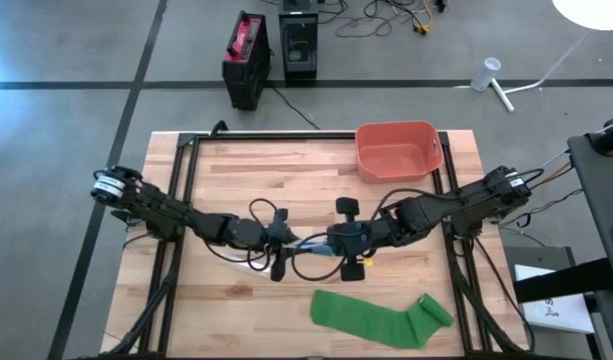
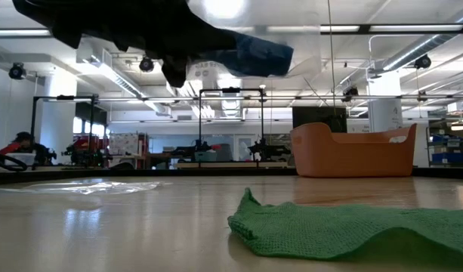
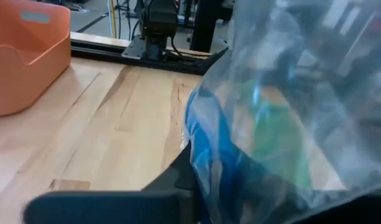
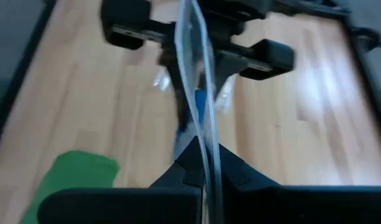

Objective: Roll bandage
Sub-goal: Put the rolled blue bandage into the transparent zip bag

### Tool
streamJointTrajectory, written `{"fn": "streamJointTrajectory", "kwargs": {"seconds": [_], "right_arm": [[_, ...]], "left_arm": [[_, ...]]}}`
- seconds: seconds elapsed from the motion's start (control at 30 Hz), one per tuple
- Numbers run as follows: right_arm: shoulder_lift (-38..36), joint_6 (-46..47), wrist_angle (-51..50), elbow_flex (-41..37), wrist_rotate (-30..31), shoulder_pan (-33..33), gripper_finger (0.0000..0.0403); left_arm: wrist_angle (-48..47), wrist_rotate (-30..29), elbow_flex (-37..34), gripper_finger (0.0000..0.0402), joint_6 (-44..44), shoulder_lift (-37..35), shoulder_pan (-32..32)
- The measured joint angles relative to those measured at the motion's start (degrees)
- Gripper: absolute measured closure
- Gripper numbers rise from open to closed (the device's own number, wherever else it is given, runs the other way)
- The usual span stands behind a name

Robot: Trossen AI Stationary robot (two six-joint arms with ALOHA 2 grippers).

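A clear plastic bag [image 1: 311, 247] with something blue inside it [image 2: 254, 54] hangs above the table's middle, between my two grippers. My left gripper [image 1: 286, 243] comes at it from the table's left and my right gripper [image 1: 338, 245] from the right; both are shut on it. The green bandage [image 1: 381, 318] lies flat on the table near the front right, and its right end [image 1: 436, 310] is bunched into a loose roll. It also shows in the low view [image 2: 344, 227]. My left gripper has the bag's left end [image 4: 189, 65] between its two fingers, coming nearly level from the table's left. The bag's film [image 3: 289, 112] spreads out right in front of its camera, clear of the table. My right gripper pinches the bag's right edge [image 4: 207, 149] between its two fingers, slanting down from the table's right. The film stands edge-on between the fingers and runs on toward the other gripper. The bag is lifted clear of the table.
An orange bin [image 1: 398, 150] stands at the back right of the table. Black frame rails [image 1: 181, 200] run along the table's left and right sides. Bare wood lies at the front left [image 1: 236, 320].
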Motion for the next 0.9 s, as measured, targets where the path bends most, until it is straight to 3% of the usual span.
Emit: {"fn": "streamJointTrajectory", "kwargs": {"seconds": [0.23, 0.3, 0.4, 0.47, 0.53, 0.67, 0.73, 0.8, 0.9], "right_arm": [[-3.91, 0.36, -3.04, 0.01, 9.65, 0.0, 0.0403], [-5.81, 1.95, -8.54, 0.04, 17.45, 0.02, 0.0403], [-8.32, 13.21, -20.25, 0.04, 32.74, -0.02, 0.0403], [-9.13, 23.04, -24.04, 0.07, 36.91, -0.23, 0.0403], [-9.07, 25.05, -22.24, 0.09, 31.38, -0.13, 0.0403], [-7.0, 10.66, -7.68, -0.66, 2.42, 2.03, 0.0403], [-5.89, 4.04, -3.13, -0.68, -7.98, 3.18, 0.0403], [-5.5, 2.7, -3.57, -0.68, -8.24, 3.55, 0.0403], [-5.56, 7.84, -9.11, -0.87, 3.94, 3.07, 0.0403]], "left_arm": [[-9.09, 0.04, -0.07, 0.0193, 1.89, -6.21, -0.02], [-13.43, 0.07, -0.07, 0.0152, 1.77, -9.31, -0.13], [-18.74, -0.04, -0.1, 0.0116, 1.2, -13.18, -0.52], [-20.01, -0.02, -0.15, 0.0106, 1.02, -14.74, -0.94], [-20.14, -0.04, -0.2, 0.0106, 1.03, -15.83, -1.04], [-20.45, -0.04, -0.2, 0.0117, 1.02, -16.18, -1.06], [-20.31, -0.15, -0.2, 0.0126, 1.02, -15.96, -1.14], [-20.66, -0.13, -0.2, 0.0134, 0.89, -15.77, -1.6], [-20.34, -0.07, -0.23, 0.0146, 0.85, -15.14, -2.38]]}}
